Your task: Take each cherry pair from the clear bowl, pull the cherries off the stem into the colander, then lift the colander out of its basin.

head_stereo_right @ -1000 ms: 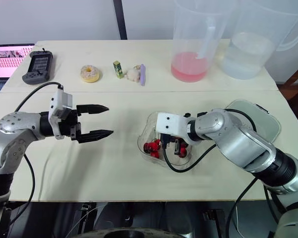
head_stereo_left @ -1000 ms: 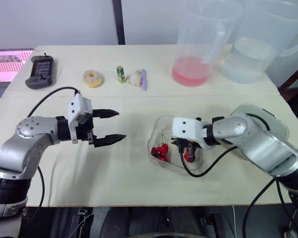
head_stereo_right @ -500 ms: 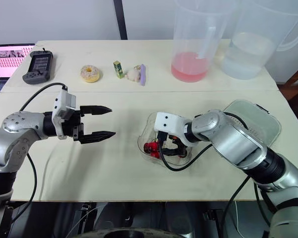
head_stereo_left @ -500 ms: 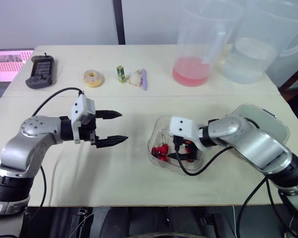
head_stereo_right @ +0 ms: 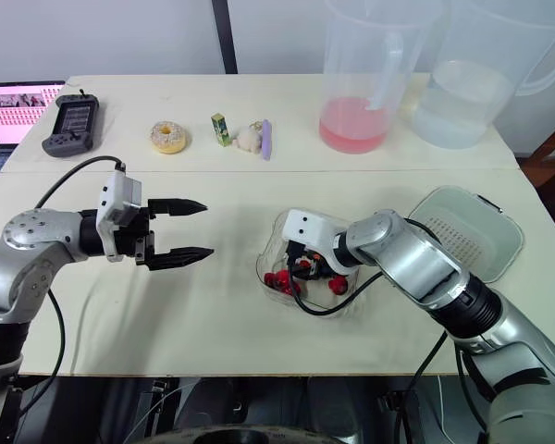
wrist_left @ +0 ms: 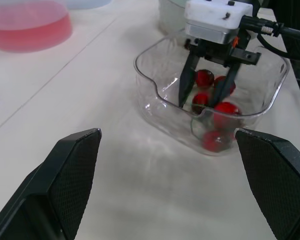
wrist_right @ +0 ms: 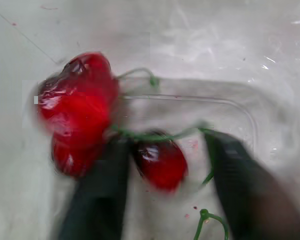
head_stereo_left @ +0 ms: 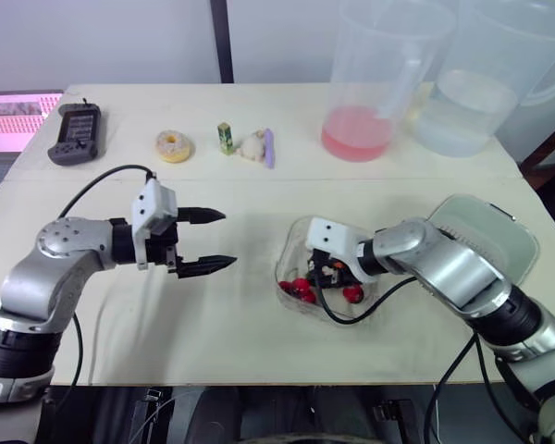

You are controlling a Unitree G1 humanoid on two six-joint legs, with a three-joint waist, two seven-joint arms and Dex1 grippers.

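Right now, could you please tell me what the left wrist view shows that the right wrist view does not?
Left wrist view, not the right wrist view: the left end effector, open; the pitcher of pink liquid; the clear bowl in its whole outline; the right end effector seen from outside, with its white housing. Right wrist view, not the left: a close look at a green stem stretched above one cherry that sits between the open fingers. Both: red cherries in the bowl, with the right end effector's black fingers straddling them.
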